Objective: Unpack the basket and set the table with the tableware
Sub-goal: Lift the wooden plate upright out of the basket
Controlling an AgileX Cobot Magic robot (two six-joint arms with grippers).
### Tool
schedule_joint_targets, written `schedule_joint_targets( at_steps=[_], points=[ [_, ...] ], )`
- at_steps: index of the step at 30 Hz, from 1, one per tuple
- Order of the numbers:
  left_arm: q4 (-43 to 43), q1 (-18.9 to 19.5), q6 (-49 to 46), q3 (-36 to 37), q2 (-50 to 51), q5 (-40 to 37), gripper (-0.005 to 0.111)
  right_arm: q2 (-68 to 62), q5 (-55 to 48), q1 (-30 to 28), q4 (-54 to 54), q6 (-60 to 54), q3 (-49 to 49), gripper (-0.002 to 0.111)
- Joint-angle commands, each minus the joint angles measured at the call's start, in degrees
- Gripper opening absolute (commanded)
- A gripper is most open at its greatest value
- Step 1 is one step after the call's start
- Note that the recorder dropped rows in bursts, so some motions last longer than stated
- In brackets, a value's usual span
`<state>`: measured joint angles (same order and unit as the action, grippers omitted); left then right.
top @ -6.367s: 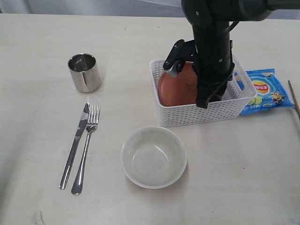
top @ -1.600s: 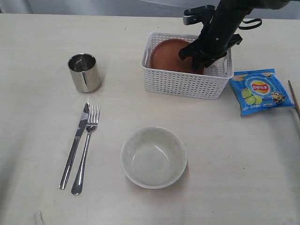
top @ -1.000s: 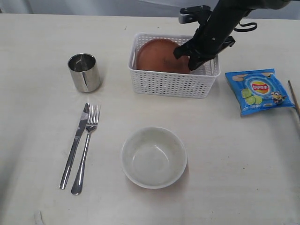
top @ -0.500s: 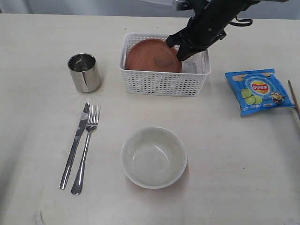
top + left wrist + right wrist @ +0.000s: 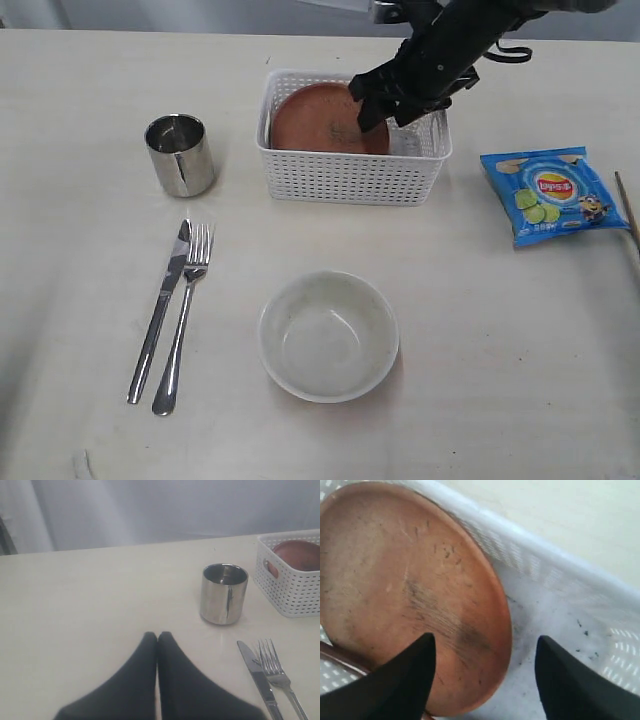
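The white basket [image 5: 350, 180] stands at the back middle of the table [image 5: 500, 330]. Inside it the reddish-brown plate [image 5: 315, 120] leans tilted against the wall. My right gripper [image 5: 378, 112] hangs over the basket, open, its jaws straddling the plate's edge [image 5: 502, 605] without closing on it. The white bowl [image 5: 328, 335] sits at the front centre. The steel cup [image 5: 180, 155] stands at the left, with the knife [image 5: 160, 310] and fork [image 5: 185, 320] side by side in front of it. My left gripper [image 5: 157, 636] is shut and empty, well above the table near the cup [image 5: 224, 594].
A blue chip bag [image 5: 550, 195] lies right of the basket. A thin wooden stick [image 5: 628, 212], possibly chopsticks, shows at the right edge. The basket's corner [image 5: 290, 580] shows in the left wrist view, with the knife [image 5: 260, 677] and fork [image 5: 277, 675].
The basket slid left across the table with my right gripper inside it, then stopped. The gripper has shifted slightly over the plate's right edge.
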<state>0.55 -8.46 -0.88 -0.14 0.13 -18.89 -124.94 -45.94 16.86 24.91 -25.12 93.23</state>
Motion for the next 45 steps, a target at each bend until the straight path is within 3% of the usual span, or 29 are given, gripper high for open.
schedule_joint_targets(
  at_steps=[1,12,15,19,27,45],
  points=[
    [-0.13,-0.33,0.15,0.14,-0.13,0.48,0.000,-1.78,0.79,-0.01,0.71,-0.87,0.00,0.056],
    [-0.13,-0.33,0.15,0.14,-0.13,0.48,0.000,-3.17,2.69,1.61,0.50,-0.87,0.00,0.054],
    [-0.13,-0.33,0.15,0.14,-0.13,0.48,0.000,-3.87,2.67,2.32,0.27,-1.04,0.00,0.037],
    [-0.13,-0.33,0.15,0.14,-0.13,0.48,0.000,-3.35,3.29,2.60,0.09,-1.31,0.00,-0.001],
    [-0.13,-0.33,0.15,0.14,-0.13,0.48,0.000,1.38,4.55,2.60,-7.39,1.49,0.00,0.000],
    [-0.13,-0.33,0.15,0.14,-0.13,0.48,0.000,10.83,0.27,2.60,-9.16,1.79,0.00,0.000]
  ],
)
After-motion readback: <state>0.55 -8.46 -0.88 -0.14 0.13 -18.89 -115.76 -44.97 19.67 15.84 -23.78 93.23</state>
